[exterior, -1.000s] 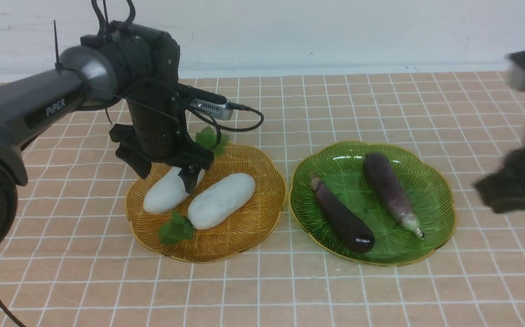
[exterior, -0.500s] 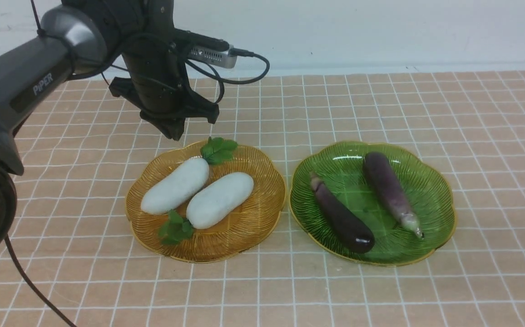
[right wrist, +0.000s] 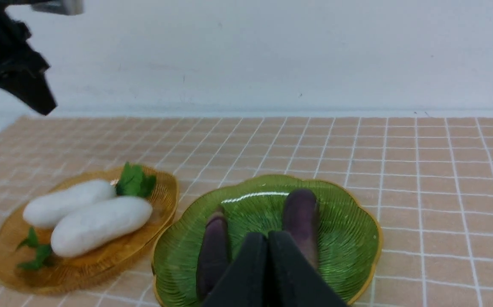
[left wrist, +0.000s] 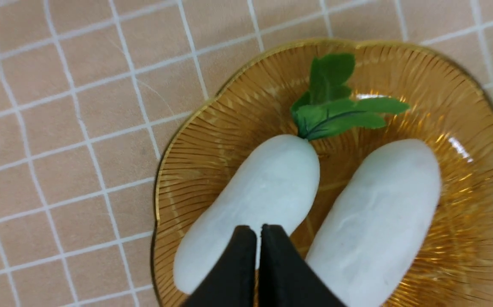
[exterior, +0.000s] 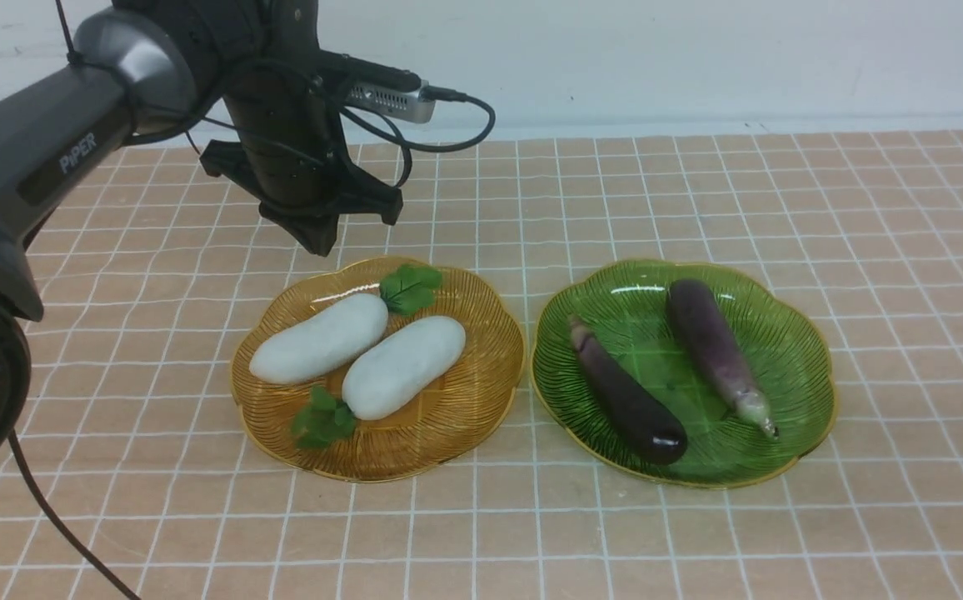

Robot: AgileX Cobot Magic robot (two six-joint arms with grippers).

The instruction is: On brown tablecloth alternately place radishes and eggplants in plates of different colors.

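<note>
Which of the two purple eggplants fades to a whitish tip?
The slender purple eggplant on the right of the green ribbed plate; the left eggplant ends dark.

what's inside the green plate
A darker eggplant and a paler-tipped eggplant lie apart in the green plate. The plate floor beneath each is covered.

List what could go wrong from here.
The left gripper hangs shut above the amber plate's far side; a low sweep could clip the rim or snag the far radish's leaves.
That radish's blunt end lies near the plate's left rim; a nudge might roll it onto the brown tablecloth.
The paler eggplant's tip nears the green plate's rim; a bump could slide it out.
</note>
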